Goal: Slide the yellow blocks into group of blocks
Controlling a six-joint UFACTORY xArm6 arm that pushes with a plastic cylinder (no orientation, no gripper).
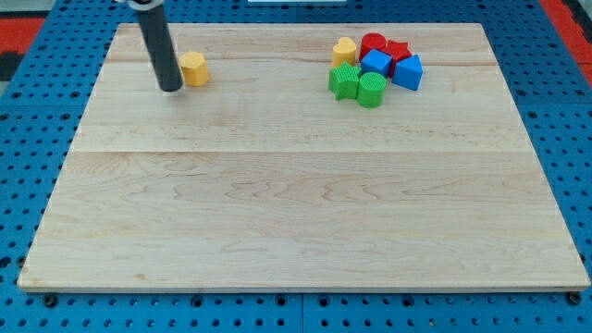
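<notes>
A yellow hexagon block [193,68] sits alone at the board's upper left. My tip [170,88] rests just to its left and slightly below, close to it or touching. A yellow heart block [344,50] sits at the left edge of the group at the upper right. The group holds a green star block [345,80], a green cylinder [371,90], a red cylinder [373,43], a red star block [397,50], a blue cube [376,64] and a blue triangular block [409,72].
The wooden board [296,203] lies on a blue pegboard table [37,120]. The group sits near the board's top edge.
</notes>
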